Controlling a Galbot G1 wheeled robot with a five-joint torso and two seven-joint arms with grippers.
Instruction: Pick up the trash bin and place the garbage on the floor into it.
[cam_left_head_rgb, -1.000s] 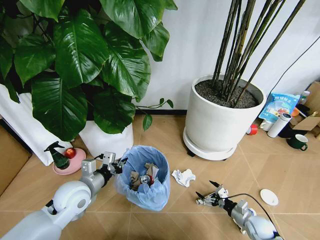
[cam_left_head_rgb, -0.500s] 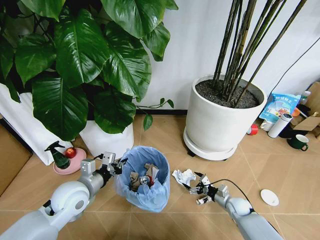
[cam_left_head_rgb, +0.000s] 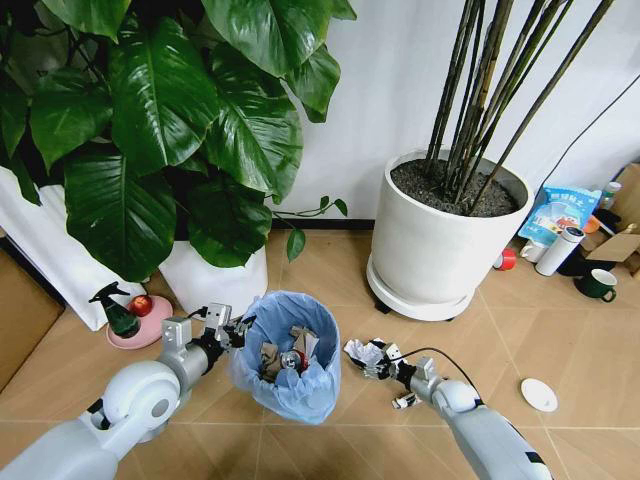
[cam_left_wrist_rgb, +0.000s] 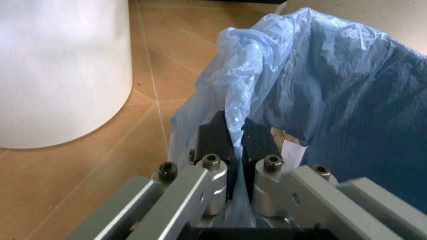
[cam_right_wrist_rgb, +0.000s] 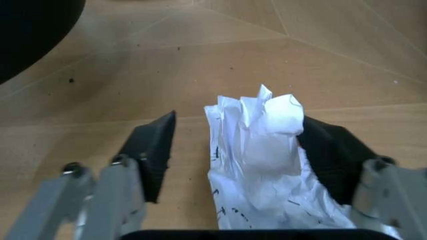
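The right gripper (cam_right_wrist_rgb: 233, 150) sits low on the chevron-patterned tan wood-look floor (cam_left_head_rgb: 560, 330), its two black fingers (cam_right_wrist_rgb: 155, 150) spread wide with the crumpled white tissue (cam_right_wrist_rgb: 260, 165) lying between them. The paper touches the finger on one side and leaves a gap on the other, so nothing is clamped yet. Closing straight across should take it, since the wad runs lengthwise along the gripper's reach.

Taking the small round trash bin lined with crinkly light-blue plastic (cam_left_head_rgb: 290, 365) as landmark: the tissue (cam_left_head_rgb: 362, 352) lies just beside it on the robot's right, with the right gripper (cam_left_head_rgb: 385, 362) on it. The left gripper (cam_left_wrist_rgb: 235, 142) is pinched tight on the bin's bag-covered rim at the bin's left side (cam_left_head_rgb: 230, 330). The bin holds several scraps and one red can.

One white round lid (cam_left_head_rgb: 538, 394) lies well to the right of the bin. Farther beyond, past the large white plant pot (cam_left_head_rgb: 440, 250), stand one white tube (cam_left_head_rgb: 557, 250), one small red can (cam_left_head_rgb: 505, 259) and one blue-white packet (cam_left_head_rgb: 560, 212).
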